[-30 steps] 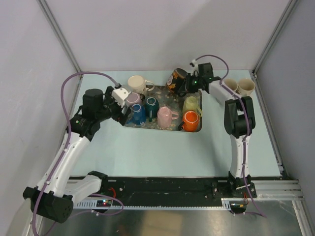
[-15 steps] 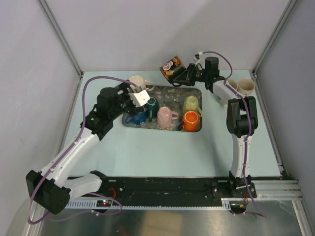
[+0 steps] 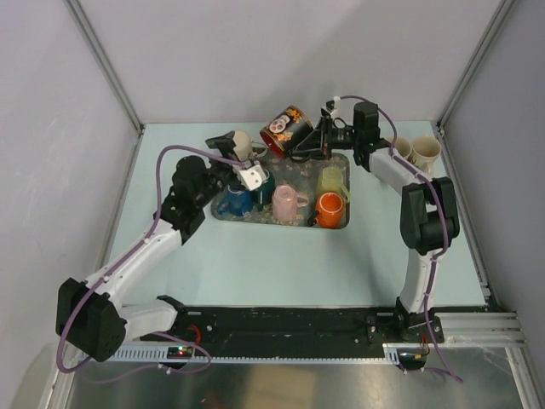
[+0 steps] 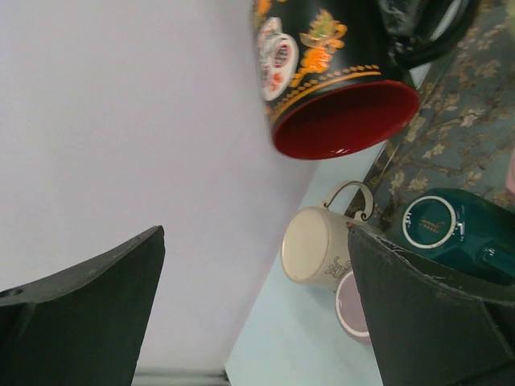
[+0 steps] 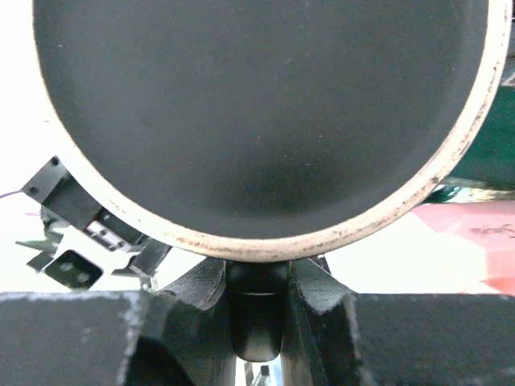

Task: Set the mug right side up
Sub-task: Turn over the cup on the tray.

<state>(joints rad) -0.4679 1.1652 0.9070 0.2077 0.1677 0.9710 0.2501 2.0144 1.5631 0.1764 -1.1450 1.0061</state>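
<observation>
The mug [image 3: 285, 129] is black with orange flowers and a red inside, and it hangs tilted in the air over the middle of the tray's [image 3: 281, 223] back edge. My right gripper [image 3: 310, 145] is shut on its handle [image 5: 257, 314]. The right wrist view is filled by the mug's dark base [image 5: 257, 104]. In the left wrist view the mug [image 4: 330, 72] shows its red mouth facing down toward the camera. My left gripper [image 3: 239, 160] is open and empty just left of and below the mug, its fingers [image 4: 88, 305] spread wide.
The patterned tray [image 4: 475, 104] holds teal [image 3: 264, 183], blue [image 3: 234, 201], pink [image 3: 285, 203], orange [image 3: 328, 209] and yellow [image 3: 330, 181] mugs. A cream mug [image 4: 318, 245] and a lilac one [image 4: 354, 310] sit by its left end. Two cream cups [image 3: 415, 151] stand back right.
My right gripper has carried the mug left and upward off the tray's back edge, turning it. The left arm has swung right and back toward the mug, jaws staying wide.
</observation>
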